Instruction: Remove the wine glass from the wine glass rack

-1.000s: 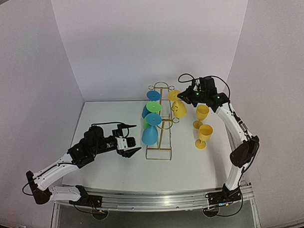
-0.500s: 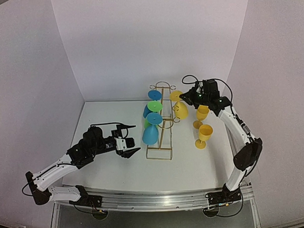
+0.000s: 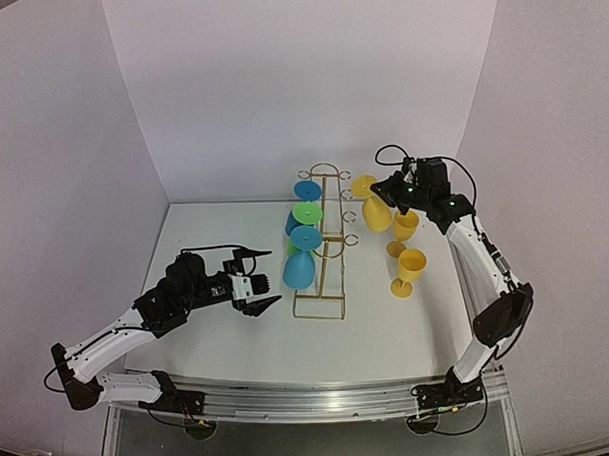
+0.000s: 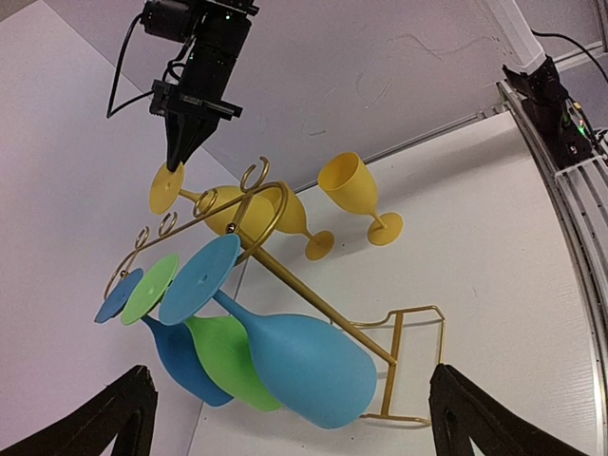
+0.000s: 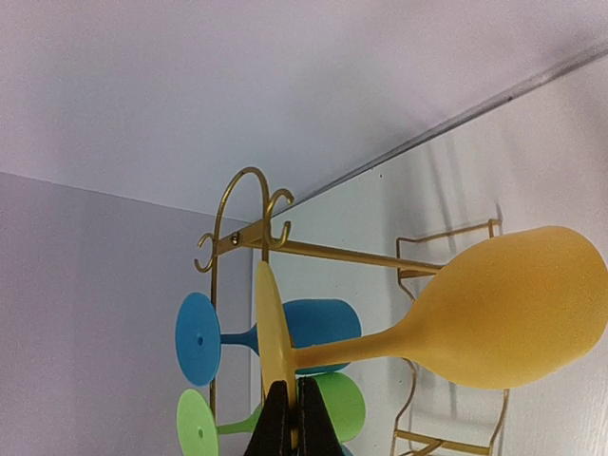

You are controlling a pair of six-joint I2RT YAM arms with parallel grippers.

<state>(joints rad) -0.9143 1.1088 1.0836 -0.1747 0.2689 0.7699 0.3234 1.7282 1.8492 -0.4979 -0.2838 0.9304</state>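
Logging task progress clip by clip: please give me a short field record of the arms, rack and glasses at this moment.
Right gripper: shut on the foot of a yellow wine glass, bowl-down, right of the rack
Left gripper: open, empty, left of the rack
Wine glass rack: gold wire, upright on the table
Hanging on rack: near blue glass, green glass, far blue glass
Standing on table: two yellow glasses
Task state: held glass appears clear of the hooks
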